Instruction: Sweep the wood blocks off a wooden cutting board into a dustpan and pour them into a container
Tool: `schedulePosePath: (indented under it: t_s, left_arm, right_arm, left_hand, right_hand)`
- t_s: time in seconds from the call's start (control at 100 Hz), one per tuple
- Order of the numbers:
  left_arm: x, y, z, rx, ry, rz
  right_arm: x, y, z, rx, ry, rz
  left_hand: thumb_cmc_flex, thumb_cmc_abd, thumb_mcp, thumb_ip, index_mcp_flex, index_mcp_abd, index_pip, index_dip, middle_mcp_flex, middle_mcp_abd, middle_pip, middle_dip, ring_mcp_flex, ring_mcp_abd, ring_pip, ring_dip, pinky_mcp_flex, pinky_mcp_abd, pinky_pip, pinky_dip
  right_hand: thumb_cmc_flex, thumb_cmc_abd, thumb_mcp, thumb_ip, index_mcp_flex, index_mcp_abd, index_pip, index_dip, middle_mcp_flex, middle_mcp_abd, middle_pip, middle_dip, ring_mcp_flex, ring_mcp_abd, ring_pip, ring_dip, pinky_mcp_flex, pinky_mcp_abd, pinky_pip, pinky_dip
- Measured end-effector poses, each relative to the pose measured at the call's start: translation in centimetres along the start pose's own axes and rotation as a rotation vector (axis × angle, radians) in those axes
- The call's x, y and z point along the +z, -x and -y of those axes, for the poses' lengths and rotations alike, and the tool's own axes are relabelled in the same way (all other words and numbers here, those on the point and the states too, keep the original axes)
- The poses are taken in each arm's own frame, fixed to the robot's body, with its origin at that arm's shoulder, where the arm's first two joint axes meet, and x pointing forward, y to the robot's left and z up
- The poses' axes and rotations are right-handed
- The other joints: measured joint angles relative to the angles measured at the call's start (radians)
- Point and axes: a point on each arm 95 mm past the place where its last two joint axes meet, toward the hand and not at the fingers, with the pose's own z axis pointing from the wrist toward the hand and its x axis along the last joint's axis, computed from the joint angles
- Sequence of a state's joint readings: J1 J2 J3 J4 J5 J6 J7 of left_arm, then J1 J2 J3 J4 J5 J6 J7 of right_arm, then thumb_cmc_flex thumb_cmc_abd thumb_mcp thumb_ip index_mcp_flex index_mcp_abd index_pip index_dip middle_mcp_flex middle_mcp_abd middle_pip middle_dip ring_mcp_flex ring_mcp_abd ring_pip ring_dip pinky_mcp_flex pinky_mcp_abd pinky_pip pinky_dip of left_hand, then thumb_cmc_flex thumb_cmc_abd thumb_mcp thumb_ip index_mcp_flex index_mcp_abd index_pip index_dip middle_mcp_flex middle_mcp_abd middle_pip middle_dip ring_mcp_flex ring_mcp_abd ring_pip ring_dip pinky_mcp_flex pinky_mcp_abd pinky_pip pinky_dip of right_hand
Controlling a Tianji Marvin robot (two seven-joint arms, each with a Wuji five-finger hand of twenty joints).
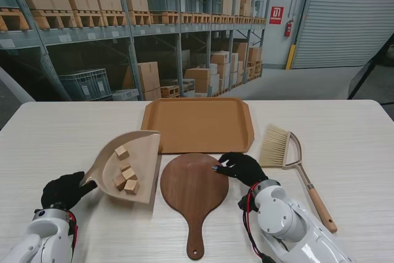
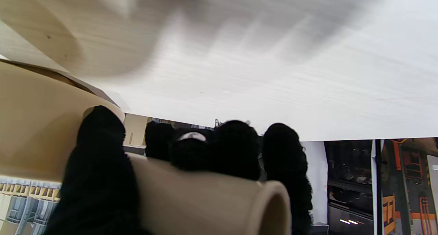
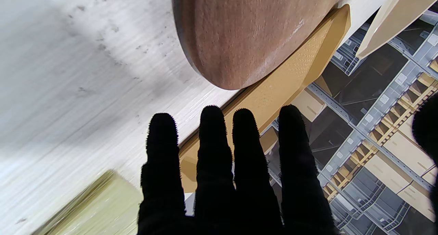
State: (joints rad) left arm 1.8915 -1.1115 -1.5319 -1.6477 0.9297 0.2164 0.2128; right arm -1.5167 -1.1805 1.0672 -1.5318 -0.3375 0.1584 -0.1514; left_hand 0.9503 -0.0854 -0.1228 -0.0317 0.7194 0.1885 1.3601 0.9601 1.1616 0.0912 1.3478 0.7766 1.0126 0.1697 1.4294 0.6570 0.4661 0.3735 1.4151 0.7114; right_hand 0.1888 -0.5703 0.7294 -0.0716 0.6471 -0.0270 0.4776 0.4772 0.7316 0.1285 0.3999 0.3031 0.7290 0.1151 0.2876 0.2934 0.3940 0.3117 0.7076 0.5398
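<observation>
Dustpan [image 1: 132, 161]: beige, held above the table [image 1: 351, 146] at about nine o'clock from the cutting board; five wood blocks [image 1: 125, 175] sit inside it, one apart toward its far side, four clustered nearer to me.
Dustpan axis: handle points toward seven o'clock, into the left hand; the wide mouth faces three o'clock, toward the cutting board.
Tray [image 1: 198, 124]: orange-brown, rectangular, at twelve o'clock from the cutting board, long side running left to right; nothing lies in it.
Cutting board [image 1: 193, 186]: dark round wooden paddle, surface bare of blocks; its handle points to six o'clock, toward me, with a hole at the end. Its far edge lies just beside the tray's near rim.
Left hand [image 1: 61, 190]: black-gloved, clamped around the dustpan's tubular handle [image 2: 205, 200]; the left wrist view shows the thumb over the tube and the other fingers [image 2: 236, 149] curled round its far side.
Right hand [image 1: 241, 167]: black-gloved, holding nothing, fingers [image 3: 212, 142] straight and slightly apart, at the cutting board's three o'clock edge, fingertips over its rim.
Brush [image 1: 289, 161]: pale bristles, wooden handle, lying on the table at three o'clock from the board; bristles toward twelve o'clock, handle toward five o'clock.
Writing: a red sign on the far wall bears white marks, too small to read.
</observation>
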Motion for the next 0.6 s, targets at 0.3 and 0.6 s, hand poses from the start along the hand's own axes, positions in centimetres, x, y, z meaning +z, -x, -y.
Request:
schedulePosePath:
  t_s: [0.3, 0.6]
  left_arm:
    - [4.5, -2.0, 1.3, 0.03, 0.011, -0.069]
    - [8.7, -4.0, 2.2, 0.057, 0.017, -0.129]
  right_arm:
    - [-0.2, 0.2, 0.3, 0.002, -0.018, -0.002]
    - [-0.3, 0.3, 0.3, -0.003, -0.028, -0.014]
  left_hand:
    - [0.0, 0.0, 0.0, 0.0, 0.0, 0.0, 0.0, 0.001, 0.0, 0.0, 0.001, 0.0, 0.0, 0.0, 0.002, 0.0, 0.002, 0.0, 0.0, 0.0]
    - [0.0, 0.0, 0.0, 0.0, 0.0, 0.0, 0.0, 0.001, 0.0, 0.0, 0.001, 0.0, 0.0, 0.0, 0.002, 0.0, 0.002, 0.0, 0.0, 0.0]
  right_hand:
    - [0.0, 0.0, 0.0, 0.0, 0.0, 0.0, 0.0, 0.0, 0.0, 0.0, 0.0, 0.0, 0.0, 0.0, 0.0, 0.0, 0.0, 0.0, 0.0, 0.001]
    - [0.001, 0.0, 0.0, 0.0, 0.0, 0.0, 0.0, 0.001, 0.0, 0.0, 0.0, 0.0, 0.0, 0.0, 0.0, 0.0, 0.0, 0.001, 0.0, 0.001]
